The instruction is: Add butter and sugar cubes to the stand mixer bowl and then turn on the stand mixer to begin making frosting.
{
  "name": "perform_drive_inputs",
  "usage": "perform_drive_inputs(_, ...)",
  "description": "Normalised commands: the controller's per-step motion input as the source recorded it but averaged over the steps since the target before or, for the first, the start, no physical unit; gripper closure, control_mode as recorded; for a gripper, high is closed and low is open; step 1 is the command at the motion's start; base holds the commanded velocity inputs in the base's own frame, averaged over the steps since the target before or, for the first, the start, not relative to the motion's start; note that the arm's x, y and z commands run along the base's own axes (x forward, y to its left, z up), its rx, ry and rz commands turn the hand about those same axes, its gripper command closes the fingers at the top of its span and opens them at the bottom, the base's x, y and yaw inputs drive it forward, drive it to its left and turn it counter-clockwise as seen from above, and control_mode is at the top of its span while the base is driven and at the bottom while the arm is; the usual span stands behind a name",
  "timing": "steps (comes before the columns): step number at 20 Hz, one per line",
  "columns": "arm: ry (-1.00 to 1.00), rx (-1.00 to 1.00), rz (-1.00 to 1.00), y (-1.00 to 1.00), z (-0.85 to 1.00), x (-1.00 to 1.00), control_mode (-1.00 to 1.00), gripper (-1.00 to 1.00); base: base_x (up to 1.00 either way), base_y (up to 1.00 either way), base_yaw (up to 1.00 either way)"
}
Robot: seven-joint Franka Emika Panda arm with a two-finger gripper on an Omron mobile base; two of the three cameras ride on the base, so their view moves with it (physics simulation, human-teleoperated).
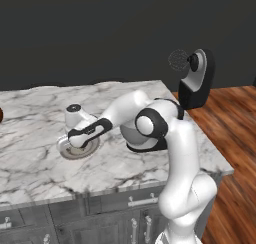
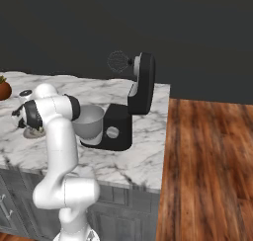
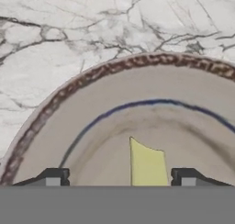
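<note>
The butter [image 3: 147,165], a pale-yellow stick, lies on a round grey plate [image 3: 92,108] with a brown rim. My gripper [image 3: 121,177] hangs low over the plate, open, one fingertip on each side of the butter and apart from it. From the base, the gripper [image 1: 75,143] sits on the plate [image 1: 64,149] at the counter's left. The black stand mixer [image 2: 136,99] stands to the right with its head tilted up and its whisk [image 2: 117,61] raised. Its grey stand mixer bowl [image 2: 89,121] sits under the head, partly behind my arm. The sugar cubes are out of view.
A brown pot [image 2: 4,89] sits at the far left of the marble counter [image 1: 40,173]. The counter ends just right of the mixer, above a wooden floor [image 2: 207,161]. Drawer fronts run below the front edge.
</note>
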Motion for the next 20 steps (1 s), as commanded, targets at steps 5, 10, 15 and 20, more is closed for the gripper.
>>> perform_drive_inputs(5, 0.01, 0.0, 0.0, -0.02, -0.48, 0.0, -1.0, 1.0, 0.0, 0.0, 0.0)
perform_drive_inputs(10, 0.0, 0.0, 0.0, -0.19, -0.66, 0.0, -1.0, 1.0, 0.0, 0.0, 0.0)
perform_drive_inputs(15, 0.0, 0.0, 0.0, -0.32, -0.66, 0.0, -1.0, 1.0, 0.0, 0.0, 0.0)
perform_drive_inputs(20, 0.02, 0.0, -0.01, -0.58, -0.58, -0.03, -1.0, 1.0, 0.0, 0.0, 0.0)
